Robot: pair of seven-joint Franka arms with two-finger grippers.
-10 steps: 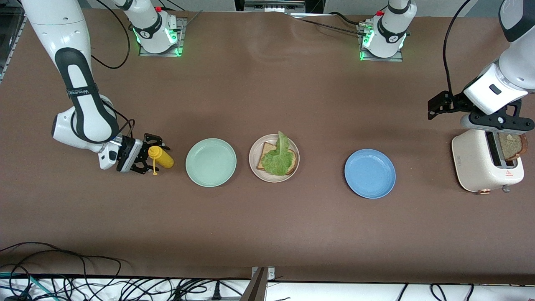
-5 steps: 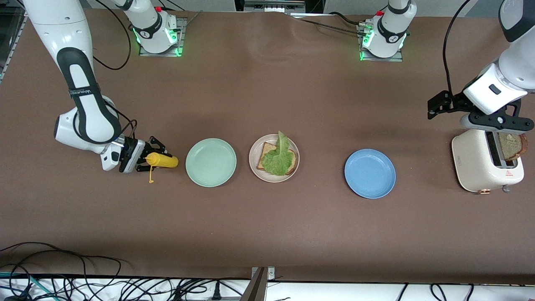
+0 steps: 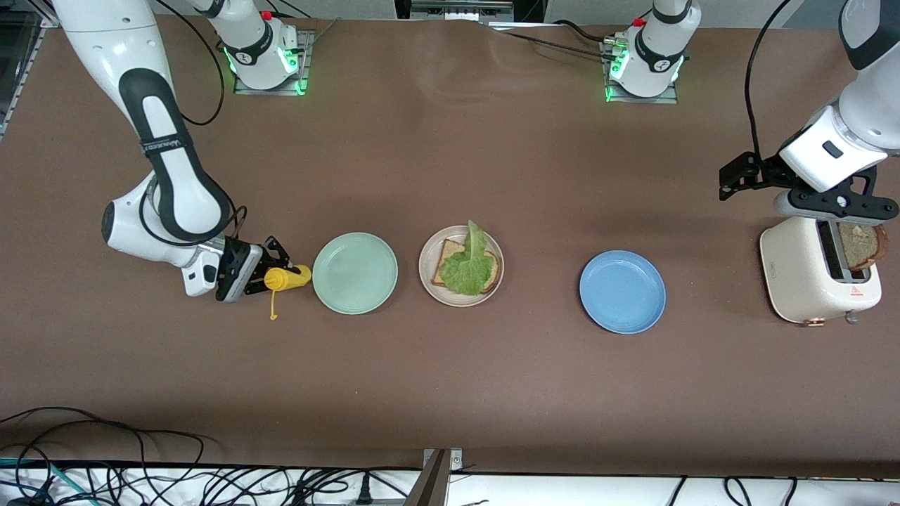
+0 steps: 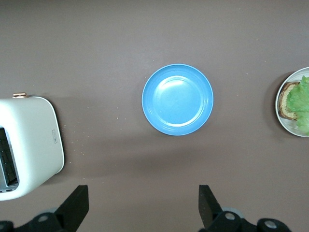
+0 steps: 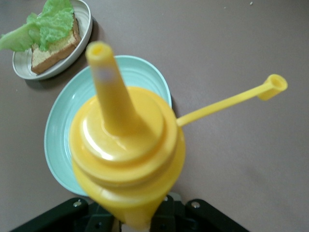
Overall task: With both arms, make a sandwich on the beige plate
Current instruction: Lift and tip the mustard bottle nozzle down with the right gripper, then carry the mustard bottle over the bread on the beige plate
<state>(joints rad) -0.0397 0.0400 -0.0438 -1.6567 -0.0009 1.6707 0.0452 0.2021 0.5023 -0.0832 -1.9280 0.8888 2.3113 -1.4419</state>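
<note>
The beige plate (image 3: 457, 301) holds one brown bread slice (image 3: 447, 251) with a green lettuce leaf (image 3: 467, 270) lying on it. A second bread slice (image 3: 861, 247) stands in the white toaster (image 3: 801, 274). My right gripper (image 3: 266, 277) is shut on a yellow squeeze bottle (image 3: 290, 278). The bottle is tipped sideways, its nozzle away from the mint-green plate (image 3: 355, 273) and its cap (image 3: 273, 316) dangling on a strap. In the right wrist view the bottle (image 5: 125, 145) fills the middle, with the fingers showing on either side. My left gripper (image 3: 837, 204) hangs open and empty over the toaster.
A blue plate (image 3: 622, 291) lies between the beige plate and the toaster, toward the left arm's end. The mint-green plate sits beside the beige plate, toward the right arm's end. Cables run along the table edge nearest the front camera.
The right gripper closed on the yellow bottle and carried it closer to the mint-green plate. The left arm has not moved.
</note>
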